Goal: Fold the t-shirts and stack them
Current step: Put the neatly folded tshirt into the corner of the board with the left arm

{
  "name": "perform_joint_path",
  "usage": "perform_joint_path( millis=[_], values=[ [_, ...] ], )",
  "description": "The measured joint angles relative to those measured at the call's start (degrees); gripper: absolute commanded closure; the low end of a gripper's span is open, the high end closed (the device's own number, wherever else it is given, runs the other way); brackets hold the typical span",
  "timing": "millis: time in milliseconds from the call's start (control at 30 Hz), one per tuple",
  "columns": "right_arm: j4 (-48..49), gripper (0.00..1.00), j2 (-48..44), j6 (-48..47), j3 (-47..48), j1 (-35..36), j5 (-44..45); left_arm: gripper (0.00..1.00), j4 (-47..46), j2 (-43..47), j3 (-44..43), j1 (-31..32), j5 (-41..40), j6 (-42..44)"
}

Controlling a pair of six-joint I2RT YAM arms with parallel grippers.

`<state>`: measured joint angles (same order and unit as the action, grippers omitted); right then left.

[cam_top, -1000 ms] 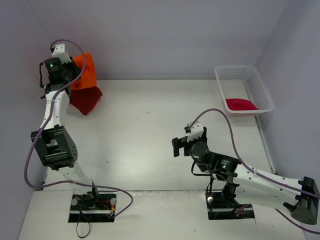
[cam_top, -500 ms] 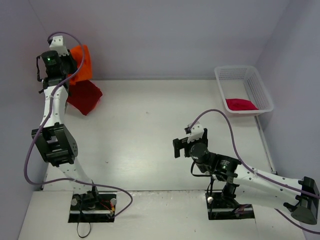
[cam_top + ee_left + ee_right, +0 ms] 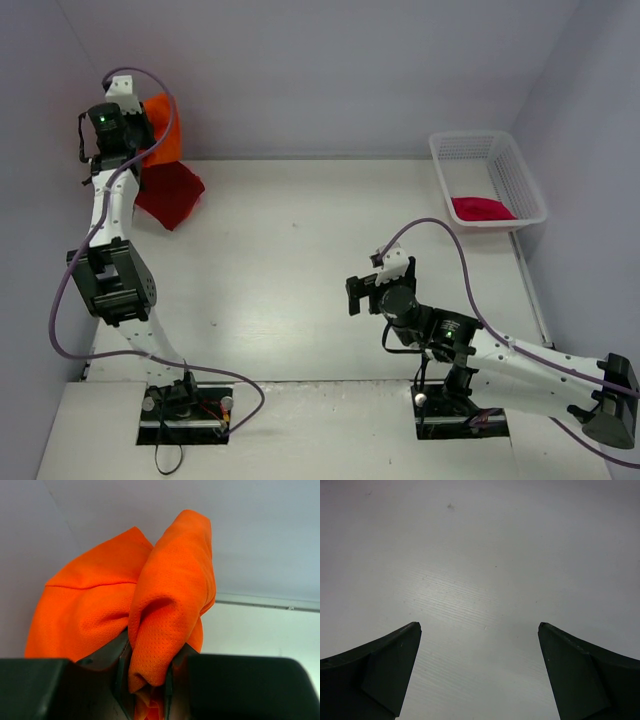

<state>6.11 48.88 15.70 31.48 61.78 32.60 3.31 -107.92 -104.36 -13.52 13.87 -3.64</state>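
In the far left corner my left gripper (image 3: pixel 138 138) is shut on a bunched fold of the orange t-shirt (image 3: pixel 162 128), which hangs lifted against the back wall. Up close, the orange cloth (image 3: pixel 170 590) fills the gap between the left gripper's (image 3: pixel 147 655) jaws. Just below it, a dark red t-shirt (image 3: pixel 170 193) lies folded on the table. A crimson-pink t-shirt (image 3: pixel 482 208) rests crumpled in the white basket. My right gripper (image 3: pixel 352 295) hovers open over bare table near the middle, with nothing between the right gripper's (image 3: pixel 479 625) fingers.
The white mesh basket (image 3: pixel 470 137) stands at the back right, close to the right wall. Grey walls close in the table at the back and on both sides. The left arm's purple cable (image 3: pixel 60 300) loops along the table's left edge.
The left gripper has lifted the orange t-shirt a little higher and further into the corner, off the dark red one. The right arm has not moved.
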Motion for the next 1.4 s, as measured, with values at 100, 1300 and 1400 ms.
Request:
perform_joint_path(
  millis=[100,1300,1400],
  values=[
    [-0.15,0.00,-0.07,0.66,0.00,0.55,0.00,1.00,-1.09,-0.07,2.78,0.00,0.02,-0.26],
    [-5.55,0.00,-6.03,1.68,0.00,2.43,0.07,1.00,-19.50,0.98,32.15,0.72,-11.32,-22.10],
    [-5.79,0.00,-6.05,1.90,0.00,2.51,0.04,1.00,-19.98,1.62,33.38,0.72,-13.53,-23.54]
  ],
)
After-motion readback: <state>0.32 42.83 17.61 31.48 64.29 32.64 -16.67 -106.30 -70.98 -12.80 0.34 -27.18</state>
